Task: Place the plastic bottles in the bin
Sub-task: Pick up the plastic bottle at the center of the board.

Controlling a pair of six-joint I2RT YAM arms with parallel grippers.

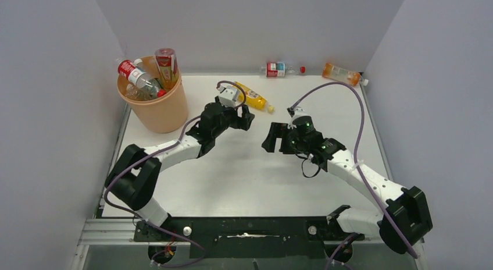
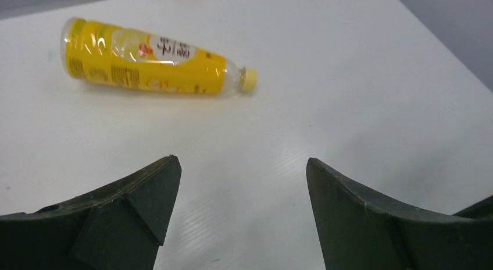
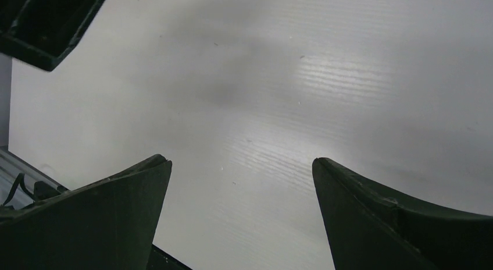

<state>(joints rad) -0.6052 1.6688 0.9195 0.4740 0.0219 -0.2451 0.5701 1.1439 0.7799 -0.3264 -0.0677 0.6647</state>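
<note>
At the far left of the table (image 1: 250, 177), the bin (image 1: 156, 113) is seen standing upright near the back corner. It is packed with plastic bottles: a red-labelled one (image 1: 129, 71) is tilted over the left rim, and a drink can (image 1: 167, 65) with a red and green label sticks up above the right rim.

Right of the bin, the left gripper (image 1: 246, 117) (image 2: 241, 165) is held low over the table with its fingers spread wide and nothing between them. Just beyond it a yellow-labelled bottle (image 1: 254, 98) (image 2: 145, 59) lies on its side, cap pointing right; in the top view its base is partly hidden behind the wrist. A purple cable (image 1: 229, 84) loops over that wrist.

Near the centre, the right gripper (image 1: 275, 143) (image 3: 241, 162) faces the left one, jaws likewise parted and empty, with only white tabletop seen through them.

Against the back wall a clear bottle with a red cap (image 1: 281, 69) lies on its side. Further right, in the back corner, a bottle of orange liquid (image 1: 342, 74) lies flat, well apart from both grippers.
</note>
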